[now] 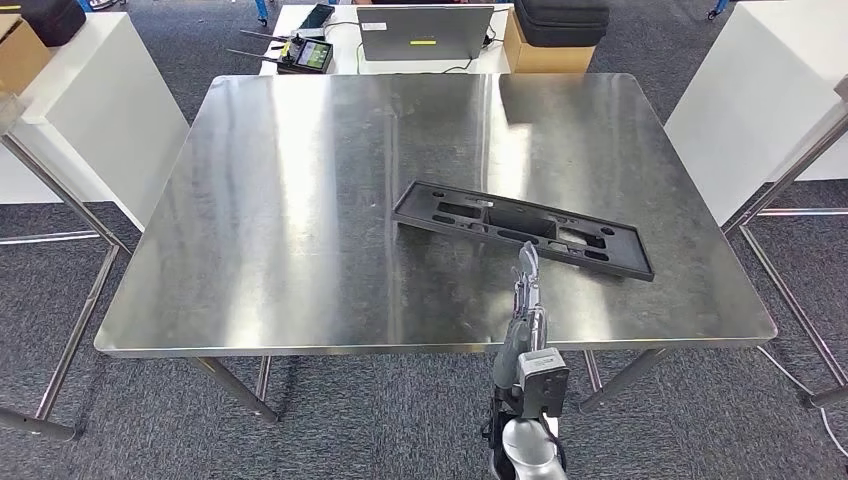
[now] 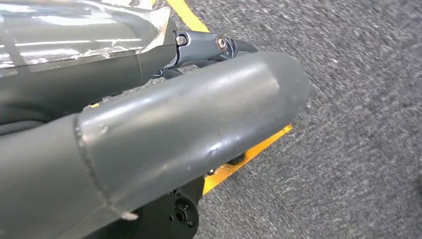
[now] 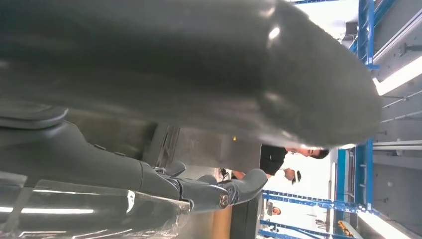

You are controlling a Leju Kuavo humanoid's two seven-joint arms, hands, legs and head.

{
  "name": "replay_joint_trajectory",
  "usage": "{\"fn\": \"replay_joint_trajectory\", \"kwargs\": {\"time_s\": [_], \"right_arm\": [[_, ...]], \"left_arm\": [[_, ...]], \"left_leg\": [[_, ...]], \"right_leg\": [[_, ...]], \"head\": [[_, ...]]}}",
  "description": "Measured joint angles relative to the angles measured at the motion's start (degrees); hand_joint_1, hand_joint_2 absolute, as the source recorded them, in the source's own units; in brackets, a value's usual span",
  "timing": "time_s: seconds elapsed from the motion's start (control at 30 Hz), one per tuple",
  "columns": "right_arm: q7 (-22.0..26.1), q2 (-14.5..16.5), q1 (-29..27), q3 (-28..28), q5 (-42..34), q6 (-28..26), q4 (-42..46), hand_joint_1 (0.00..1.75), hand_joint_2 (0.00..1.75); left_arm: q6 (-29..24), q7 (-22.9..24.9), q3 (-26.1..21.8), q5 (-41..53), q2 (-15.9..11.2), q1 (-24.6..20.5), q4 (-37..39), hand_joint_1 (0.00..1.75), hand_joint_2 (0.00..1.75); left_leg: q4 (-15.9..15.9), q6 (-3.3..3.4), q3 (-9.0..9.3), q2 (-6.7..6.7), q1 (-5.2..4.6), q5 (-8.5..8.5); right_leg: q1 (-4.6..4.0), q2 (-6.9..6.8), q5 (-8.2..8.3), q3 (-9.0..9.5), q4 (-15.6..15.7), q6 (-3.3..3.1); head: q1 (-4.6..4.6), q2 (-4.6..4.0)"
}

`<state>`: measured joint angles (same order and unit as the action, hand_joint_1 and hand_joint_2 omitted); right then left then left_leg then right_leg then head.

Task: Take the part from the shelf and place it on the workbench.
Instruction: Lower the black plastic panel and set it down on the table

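Observation:
The black flat part (image 1: 520,228), a long frame with cut-outs, lies on the steel workbench (image 1: 300,200), right of centre. My right hand (image 1: 527,300) reaches over the near edge with its fingers stretched straight toward the part. Its fingertips end at the part's near rim, and I cannot tell whether they touch it. It holds nothing; in the right wrist view its dark fingers (image 3: 234,189) lie extended under the thick thumb. My left hand (image 2: 174,134) hangs over grey carpet, with nothing in it.
Behind the workbench stand a laptop (image 1: 425,32), a remote controller (image 1: 305,52) and a cardboard box with a black case (image 1: 555,35). White cabinets flank it at left (image 1: 90,100) and right (image 1: 760,100). A person (image 3: 283,159) stands in the distance.

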<state>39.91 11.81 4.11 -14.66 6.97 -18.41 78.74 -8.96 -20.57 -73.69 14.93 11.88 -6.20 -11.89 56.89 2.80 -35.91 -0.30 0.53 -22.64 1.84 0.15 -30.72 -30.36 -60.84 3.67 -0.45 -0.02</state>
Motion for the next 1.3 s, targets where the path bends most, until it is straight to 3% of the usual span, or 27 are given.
{"fn": "replay_joint_trajectory", "kwargs": {"time_s": [0.07,0.17,0.2,0.27,0.33,0.37,0.4,0.43,0.53,0.57,0.6,0.7,0.77,0.83,0.87,0.9,0.93,1.0,1.07,1.1,1.13,1.2,1.23,1.3], "right_arm": [[0.0,0.4,0.0,-0.2,0.2,0.0,-0.4,0.0,0.0],[0.1,0.7,0.1,-0.7,0.8,-0.2,-0.9,0.0,0.0],[0.1,0.9,0.1,-0.9,1.1,-0.3,-1.1,0.0,0.0],[0.1,1.2,0.1,-1.2,1.4,-0.6,-1.3,0.0,0.0],[0.1,1.3,0.1,-1.3,1.5,-0.8,-1.5,0.0,0.0],[0.1,1.3,0.0,-1.4,1.6,-1.0,-1.6,0.0,0.0],[0.1,1.3,0.0,-1.4,1.6,-1.1,-1.7,0.0,0.0],[0.1,1.3,0.0,-1.5,1.6,-1.2,-1.7,0.0,0.0],[0.1,1.4,0.1,-1.6,1.6,-1.4,-1.7,0.0,0.0],[0.1,1.4,0.1,-1.6,1.6,-1.4,-1.7,0.0,0.0],[0.1,1.5,0.1,-1.7,1.6,-1.4,-1.7,0.0,0.0],[0.1,1.5,0.1,-1.9,1.5,-1.4,-1.7,0.0,0.0],[0.1,1.4,0.1,-1.9,1.3,-1.4,-1.8,0.0,0.0],[0.1,1.4,0.0,-1.9,1.2,-1.3,-2.0,0.0,0.0],[0.1,1.4,0.0,-1.9,1.2,-1.2,-2.1,0.0,0.0],[0.1,1.4,0.0,-1.9,1.2,-1.1,-2.3,0.0,0.0],[0.1,1.4,0.0,-1.9,1.2,-1.1,-2.5,0.0,0.0],[0.1,1.4,0.0,-1.9,1.2,-1.0,-2.7,0.0,0.0],[0.1,1.6,0.2,-1.9,1.5,-1.0,-2.9,0.0,0.0],[0.1,1.7,0.3,-2.0,1.7,-0.9,-3.1,0.0,0.0],[0.1,1.9,0.3,-2.0,2.1,-0.9,-3.3,0.0,0.0],[0.1,2.1,0.4,-2.1,2.8,-0.8,-4.0,0.0,0.0],[0.1,2.3,0.5,-2.3,3.1,-0.6,-4.6,0.0,0.0],[0.1,2.9,1.1,-2.6,4.4,-0.2,-6.5,0.0,0.0]], "left_arm": [[-0.4,0.0,-0.6,-0.4,0.1,-0.1,0.0,0.0,0.0],[-0.7,0.1,-1.3,-1.0,0.3,-0.1,0.0,0.0,0.0],[-0.8,0.2,-1.5,-1.1,0.3,-0.1,0.0,0.0,0.0],[-1.1,0.2,-2.0,-1.4,0.4,-0.1,0.0,0.0,0.0],[-1.2,0.3,-2.4,-1.7,0.5,-0.2,0.0,0.0,0.0],[-1.3,0.3,-2.5,-1.9,0.6,-0.2,0.0,0.0,0.0],[-1.4,0.3,-2.5,-2.0,0.6,-0.2,0.0,0.0,0.0],[-1.5,0.4,-2.6,-2.1,0.7,-0.2,0.0,0.0,0.0],[-1.7,0.5,-2.7,-2.2,0.7,-0.4,0.0,0.0,0.0],[-1.7,0.5,-2.7,-2.2,0.8,-0.5,0.0,0.0,0.0],[-1.7,0.6,-2.8,-2.2,0.8,-0.6,0.0,0.0,0.0],[-1.8,0.7,-3.0,-2.2,1.1,-0.7,0.0,0.0,0.0],[-2.0,0.7,-3.2,-2.5,1.2,-0.8,0.0,0.0,0.0],[-2.6,0.7,-3.5,-2.9,1.4,-0.8,0.0,0.0,0.0],[-2.9,0.7,-3.7,-3.2,1.5,-0.8,0.0,0.0,0.0],[-3.1,0.7,-3.9,-3.3,1.6,-0.8,0.0,0.0,0.0],[-3.4,0.7,-3.9,-3.4,1.7,-0.8,0.0,0.0,0.0],[-3.6,0.7,-4.0,-3.5,1.8,-0.8,0.0,0.0,0.0],[-3.7,0.7,-4.0,-3.6,2.0,-0.9,0.0,0.0,0.0],[-3.7,0.7,-4.0,-3.8,2.0,-0.9,0.0,0.0,0.0],[-3.8,0.7,-4.1,-3.9,2.1,-0.9,0.0,0.0,0.0],[-3.8,0.6,-4.2,-4.1,2.1,-0.9,0.0,0.0,0.0],[-3.9,0.6,-4.3,-4.1,2.1,-0.8,0.0,0.0,0.0],[-4.1,0.6,-4.4,-4.1,2.1,-0.8,0.0,0.0,0.0]], "left_leg": [[0.5,-0.8,-0.29,-0.12,-0.12,0.29],[1.4,-1.8,-1.02,-0.15,0.29,-0.15],[2.4,-2.09,-1.59,-0.05,0.54,-1.45],[8.4,-2.54,-3.76,0.12,0.76,-6.74],[15.6,-2.78,-5.69,0.14,0.76,-10.98],[17.4,-2.76,-5.72,0.14,0.76,-11.5],[17.3,-2.63,-4.77,0.14,0.76,-11.12],[15.2,-2.39,-2.67,0.14,0.74,-10.06],[3.3,-1.31,5.91,0.07,0.35,-7.32],[1.2,-1.04,7.21,0.05,0.05,-7.07],[0.6,-0.9,7.38,0.04,-0.23,-7.04],[-0.2,0.03,6.72,0.25,-0.26,-5.54],[-0.8,0.75,5.67,0.5,-0.03,-4.1],[-0.8,1.01,4.13,0.62,-0.18,-2.98],[-0.8,1.03,3.29,0.69,-0.24,-2.39],[-0.7,0.98,2.47,0.75,-0.28,-1.78],[-0.7,0.9,1.75,0.78,-0.3,-1.23],[-0.5,0.53,0.48,0.76,-0.33,-0.11],[-0.3,-0.05,-0.34,0.74,-0.54,0.89],[-0.2,-0.34,-0.52,0.76,-0.63,1.31],[-0.2,-0.65,-0.64,0.79,-0.68,1.73],[0.1,-1.28,-1.01,0.72,-0.43,1.71],[1.1,-1.65,-1.52,0.62,-0.24,0.28],[6.7,-2.45,-3.35,0.43,0.1,-5.42]], "right_leg": [[-0.15,0.32,1.24,1.93,3.6,-0.32],[-0.02,0.43,1.68,0.77,3.3,-1.9],[0.05,0.34,2.06,0.44,3.3,-2.54],[-0.15,0.13,3.02,-0.42,3.3,-3.67],[-0.51,-0.04,3.82,-1.49,3.2,-4.06],[-0.68,-0.1,4.15,-1.94,3.2,-4.07],[-0.83,-0.13,4.45,-2.34,3.2,-4.04],[-0.97,-0.15,4.75,-2.68,3.2,-3.97],[-1.2,-0.17,5.63,-3.2,3.3,-3.45],[-1.18,-0.21,5.91,-3.22,3.3,-3.1],[-1.11,-0.27,6.22,-3.26,3.4,-2.64],[-1.17,-0.3,6.23,-3.88,3.0,-1.75],[-1.31,-0.26,2.85,-5.74,-0.8,-2.24],[-1.22,-0.24,-1.82,-8.08,-7.9,-2.75],[-1.18,-0.24,-3.09,-8.64,-11.0,-2.53],[-1.15,-0.24,-3.24,-8.37,-12.5,-2.04],[-1.13,-0.25,-2.54,-7.33,-12.3,-1.42],[-1.1,-0.26,-0.21,-1.86,-5.6,-0.61],[-1.42,-0.24,0.27,3.85,3.0,-1.09],[-1.62,-0.21,0.01,5.07,5.3,-1.55],[-1.83,-0.18,-0.05,5.31,6.2,-2.0],[-1.43,-0.27,0.7,4.51,6.1,-2.97],[-1.16,-0.38,1.24,4.06,6.1,-3.6],[-0.82,-0.59,2.54,2.79,6.1,-4.5]], "head": [[0.08,0.0],[-0.03,-0.01],[-0.09,-0.01],[-0.17,-0.01],[-0.22,-0.01],[-0.22,-0.01],[-0.22,-0.01],[-0.22,-0.01],[-0.14,-0.01],[-0.16,-0.01],[-0.21,-0.01],[-0.33,0.0],[-0.14,-0.01],[0.02,-0.01],[0.03,-0.01],[0.05,-0.01],[0.09,0.0],[0.1,0.01],[0.07,0.0],[-0.01,0.0],[-0.1,-0.01],[-0.23,0.0],[-0.29,0.0],[-0.44,0.0]]}}
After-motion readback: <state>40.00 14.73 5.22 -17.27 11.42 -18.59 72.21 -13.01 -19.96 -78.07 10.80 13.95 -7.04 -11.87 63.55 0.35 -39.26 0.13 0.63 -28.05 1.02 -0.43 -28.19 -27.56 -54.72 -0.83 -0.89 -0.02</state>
